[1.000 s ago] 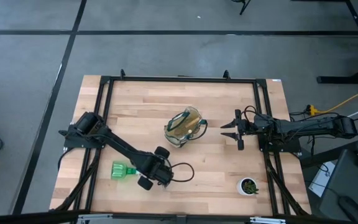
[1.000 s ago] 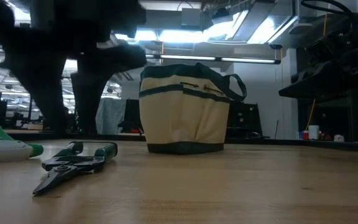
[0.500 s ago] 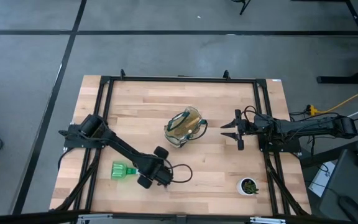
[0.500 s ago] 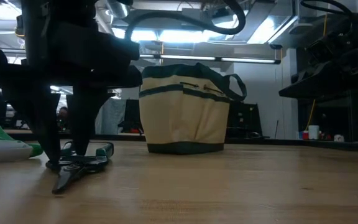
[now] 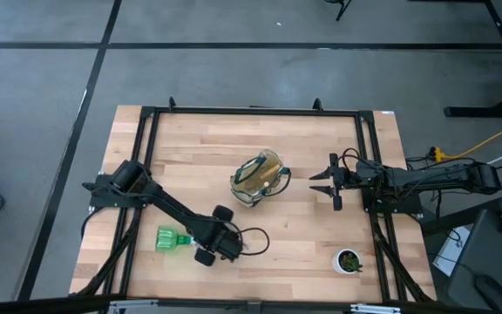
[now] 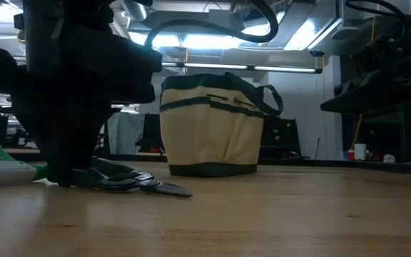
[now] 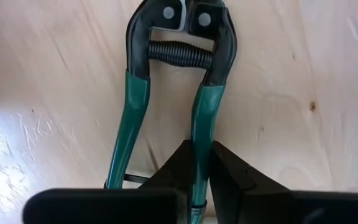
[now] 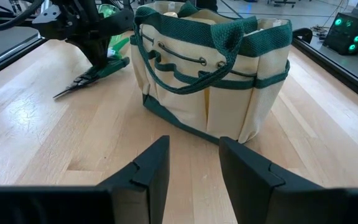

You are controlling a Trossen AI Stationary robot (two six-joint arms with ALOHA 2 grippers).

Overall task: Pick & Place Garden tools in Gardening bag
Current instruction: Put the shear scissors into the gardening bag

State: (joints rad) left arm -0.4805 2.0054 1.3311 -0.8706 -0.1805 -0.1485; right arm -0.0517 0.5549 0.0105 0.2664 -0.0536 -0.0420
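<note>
Looking down from above, my left gripper (image 5: 227, 247) sits on the shears (image 5: 249, 242) near-left of the bag (image 5: 258, 177), bottle (image 5: 172, 239) beside; my right gripper (image 5: 324, 182) waits spread at the bag's right. My wrist view shows my fingers (image 7: 179, 167) pinching one shears handle flat on the table, so these and the bottle remain unbagged.
</note>
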